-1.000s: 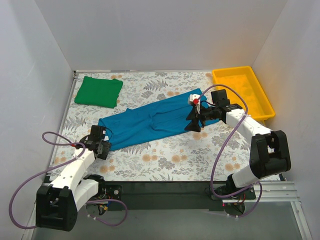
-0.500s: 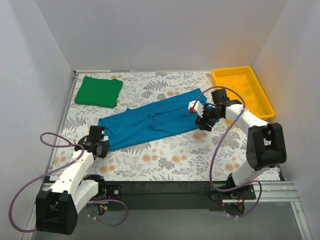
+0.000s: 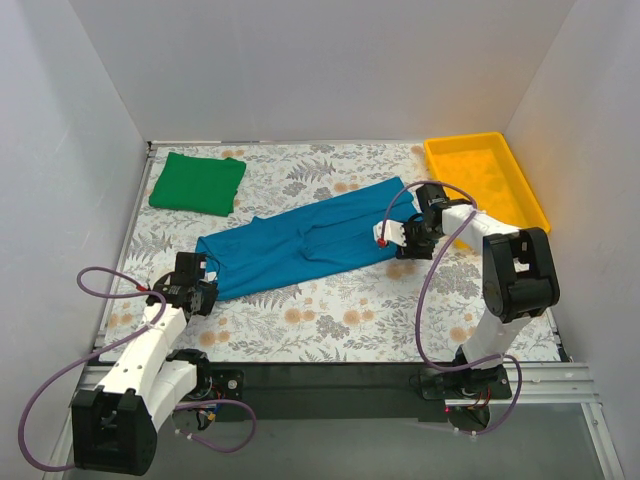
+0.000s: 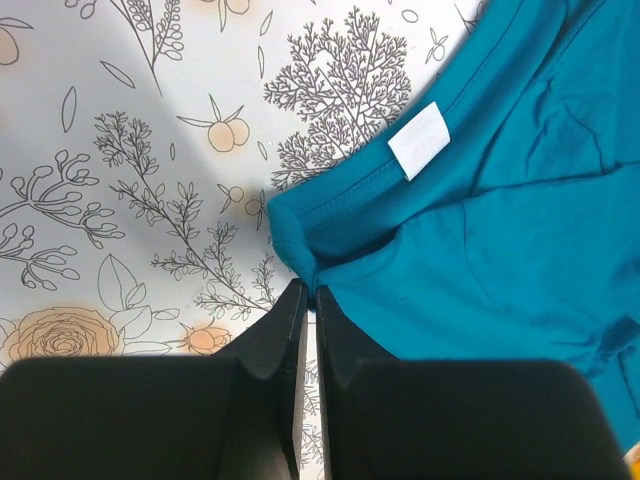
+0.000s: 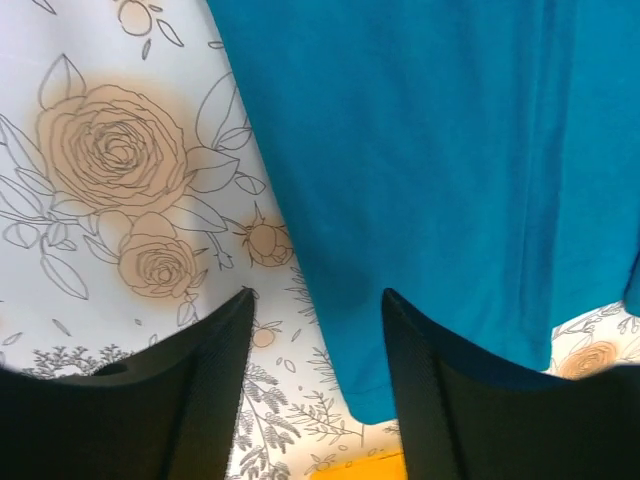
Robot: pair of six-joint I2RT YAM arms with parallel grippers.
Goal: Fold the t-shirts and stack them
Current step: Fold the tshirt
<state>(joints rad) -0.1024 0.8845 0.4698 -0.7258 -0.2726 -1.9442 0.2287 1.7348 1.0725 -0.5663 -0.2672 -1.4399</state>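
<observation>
**Teal shirt: one end pinched, the other not yet taken**

Layout. The teal-blue shirt [image 3: 310,245] lies flat on the table [image 3: 330,320] as a long narrow band. It runs on a slant from near left to far right, and its far end stops just short of the yellow tray [image 3: 485,175]. The green shirt [image 3: 198,184] sits at the far left corner as a folded square, well apart from the teal one.

Left hand [image 4: 308,292]. The fingers are pressed together with hardly a gap. The neck-end corner of the teal-blue shirt runs straight into the tips, so I read it as pinched on that corner. The white label [image 4: 420,140] shows just beyond, on the inside of the neckband.

Right hand [image 5: 315,300]. The fingers stand apart at middling width and low over the hem end. The cloth's edge passes between them, and nothing is gripped. Whether the tips touch the cloth I cannot tell.

Step in hand, as I judge it. The green shirt looks done. The teal one has its lengthwise fold, and the two ends are being taken up for the crosswise fold.

Next move calls for:
- the right hand to close on the hem with all layers caught, not only the top one;
- both ends to lift together, so the band stays taut and square;
- one end to go over the other with the edges matched.

Stacking on the green shirt comes after that.

Risk. The left pinch is at the very corner, so it may slip under a pull.
</observation>
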